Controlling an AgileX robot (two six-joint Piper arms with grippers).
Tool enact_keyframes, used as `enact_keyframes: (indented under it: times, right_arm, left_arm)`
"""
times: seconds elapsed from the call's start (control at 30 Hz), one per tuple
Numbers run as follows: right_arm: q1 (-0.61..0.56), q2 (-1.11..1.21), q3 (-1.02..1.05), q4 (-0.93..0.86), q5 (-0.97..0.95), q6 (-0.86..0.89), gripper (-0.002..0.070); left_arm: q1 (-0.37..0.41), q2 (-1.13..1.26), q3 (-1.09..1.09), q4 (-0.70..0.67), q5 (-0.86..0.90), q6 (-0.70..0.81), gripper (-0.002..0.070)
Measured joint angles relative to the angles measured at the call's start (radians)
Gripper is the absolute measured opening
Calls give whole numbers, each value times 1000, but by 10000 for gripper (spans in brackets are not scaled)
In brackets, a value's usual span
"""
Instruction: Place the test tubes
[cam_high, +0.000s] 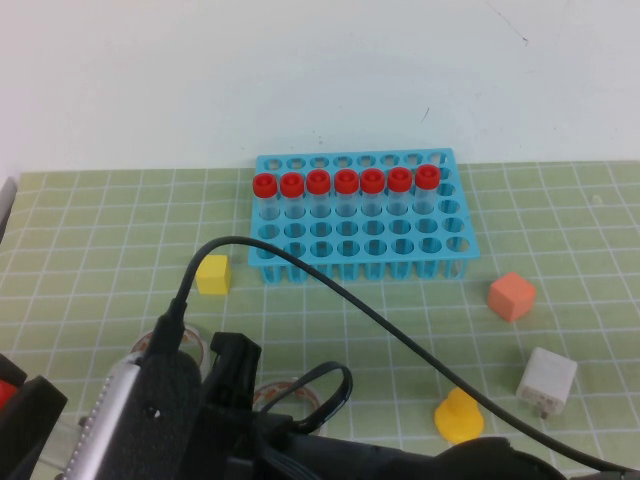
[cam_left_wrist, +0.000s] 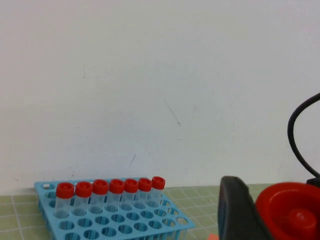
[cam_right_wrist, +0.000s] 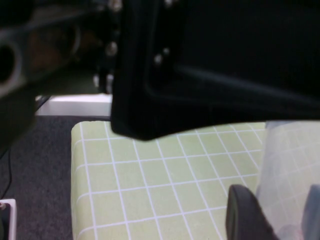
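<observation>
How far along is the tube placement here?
Seven red-capped test tubes already stand in one row of the blue rack. In hand: the right gripper, near the table's front left, holds a clear tube; left gripper beside it at a red cap. That tube is unplaced.

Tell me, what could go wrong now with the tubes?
The left gripper, at the near left edge, has a red-capped tube beside it; that might slip. The rack already holds a row of tubes, so a new one might bump them. The right gripper hangs over the mat; the black cable nearby could snag.
</observation>
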Motion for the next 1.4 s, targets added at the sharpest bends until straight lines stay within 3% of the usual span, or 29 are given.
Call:
enact_keyframes:
  times: [0.53, 0.77, 1.03, 1.2, 1.4]
  right_arm:
    - [0, 2, -5, -2, -6, 57, 237]
    - [0, -2, -29, -4, 14, 118, 468]
    - [0, -129, -29, -4, 34, 103, 506]
    - [0, -215, -29, -4, 93, -17, 508]
    - [0, -270, -29, 113, 480, -420, 500]
  left_arm:
    - [0, 0, 0, -5, 0, 7, 254]
    - [0, 0, -2, -4, -35, 35, 254]
    - [0, 38, -50, -4, -82, 60, 253]
    - [0, 158, -140, -4, -80, 106, 253]
    - [0, 366, -256, -4, -31, 197, 253]
